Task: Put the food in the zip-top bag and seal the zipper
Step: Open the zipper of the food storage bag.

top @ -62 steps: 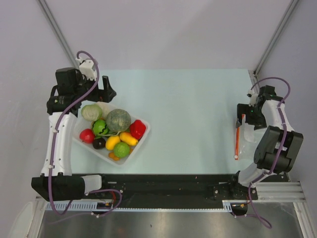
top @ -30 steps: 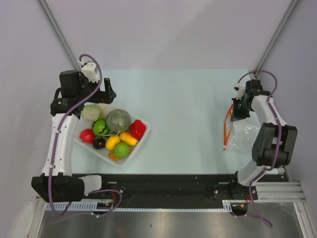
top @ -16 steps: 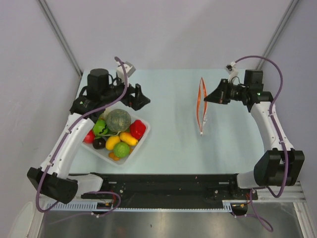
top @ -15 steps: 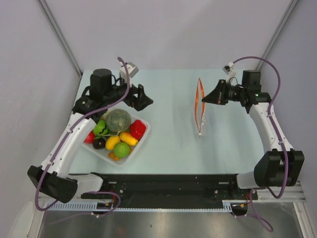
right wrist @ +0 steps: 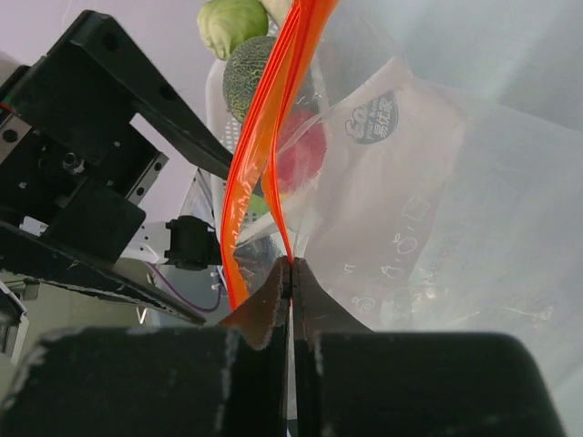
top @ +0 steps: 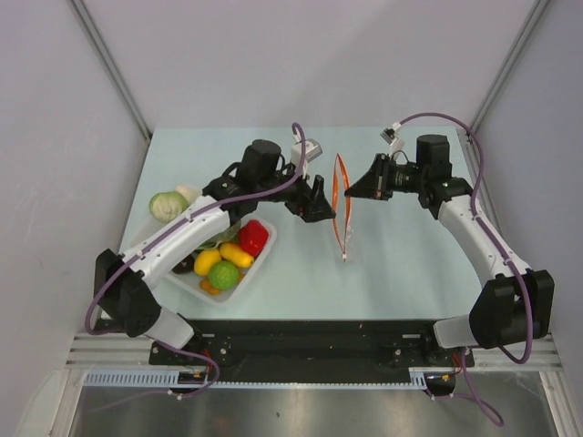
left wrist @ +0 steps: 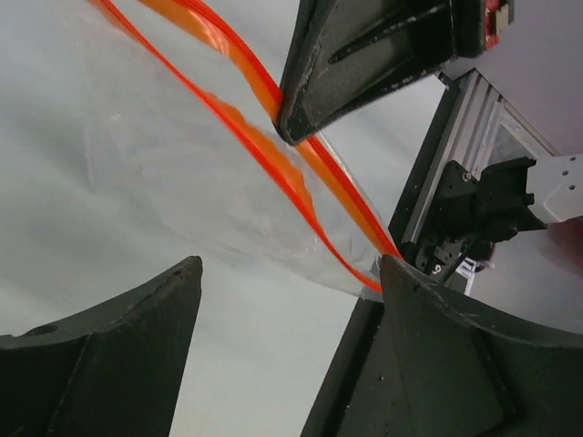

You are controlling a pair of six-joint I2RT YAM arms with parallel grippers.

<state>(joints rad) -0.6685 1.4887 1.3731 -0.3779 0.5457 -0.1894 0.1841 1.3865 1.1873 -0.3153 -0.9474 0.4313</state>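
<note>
from the top external view, the zip-top bag (top: 343, 218) is held up edge-on at the centre of the frame, its orange-red zipper (top: 340, 191) running roughly top to bottom of the picture. the right gripper (top: 352, 190) is clenched on the lip from the right, and the left gripper (top: 316, 204) sits just beside the bag on its left, the nearer free hand. the food lies well apart at lower left, in and by the clear tray (top: 261, 258): the cabbage head (top: 168, 204) is at its upper left edge and the bright green fruit (top: 223, 274) is near its bottom. in the left wrist view, its own fingers (left wrist: 109, 355) are spread wide at the bottom corners, grasping nothing. crinkly clear film and two orange tracks slant from upper left to lower right ahead of them, one track pinched by the other arm's finger at top centre. in the right wrist view, the jaws are pressed tight on the lip at lower centre. the tracks above are parted only slightly, and the mottled grey-green ball (right wrist: 258, 66) shows beyond them. i judge the left fingers must take the free lip to widen the mouth.
</note>
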